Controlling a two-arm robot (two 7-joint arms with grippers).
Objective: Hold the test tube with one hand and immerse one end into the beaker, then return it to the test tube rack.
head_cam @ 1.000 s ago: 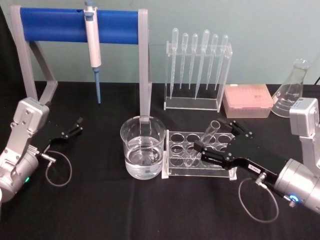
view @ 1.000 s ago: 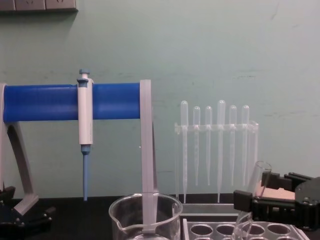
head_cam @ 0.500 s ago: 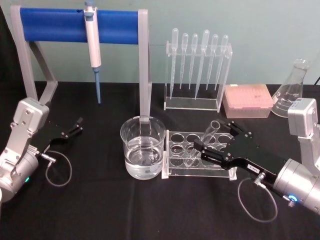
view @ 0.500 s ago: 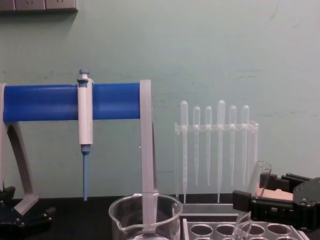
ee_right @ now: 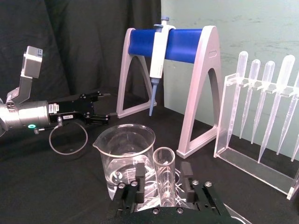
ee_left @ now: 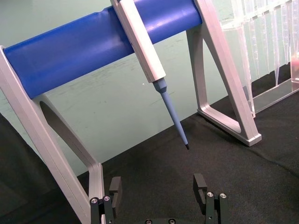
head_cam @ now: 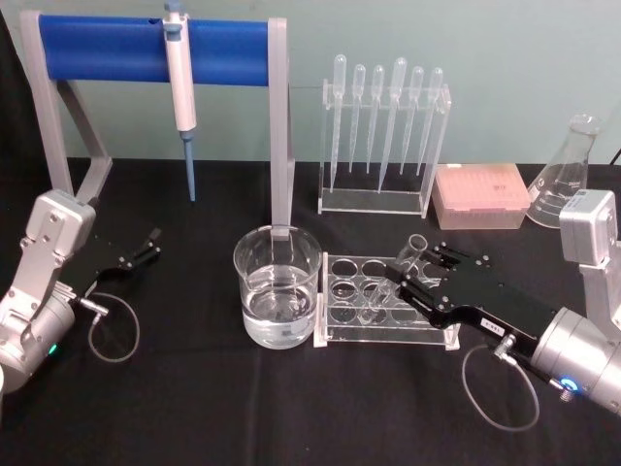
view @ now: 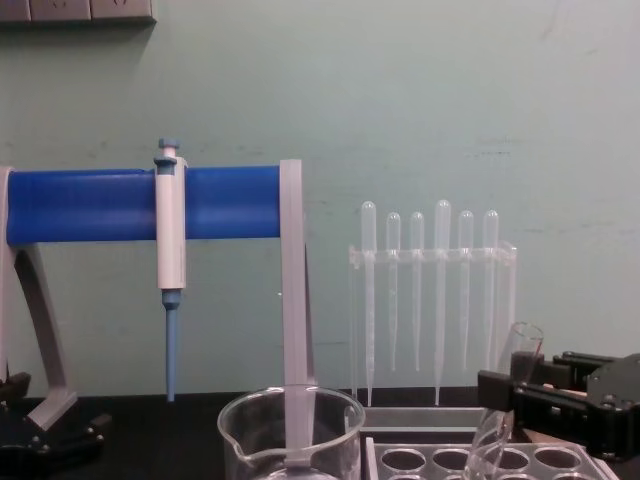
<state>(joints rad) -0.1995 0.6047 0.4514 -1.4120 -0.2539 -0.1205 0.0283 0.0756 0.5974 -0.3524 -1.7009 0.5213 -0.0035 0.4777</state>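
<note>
Parking explained the left gripper (head_cam: 146, 249): it lay low over the black cloth at the far left with its 2 fingers spread and nothing between them, well clear of the work. Right of it stood the beaker (head_cam: 277, 282), part full of clear liquid and touching the end of the clear rack (head_cam: 349, 325), probably so the dip needs only a short carry. The test tube (ee_right: 164, 178) sat in a rack hole, round end down, leaning with its open rim up and to the right because the hole is wider than the glass. The right gripper (head_cam: 420, 269) reached in from the right and straddled the tube's upper part. Its fingers were parted with a sliver of daylight on each side, so by my reading it bore none of the tube's weight.

Against 1 second before, that gripper had stayed in place and partly closed its fingers. The tube's lean, the beaker and the left arm looked unchanged.
</note>
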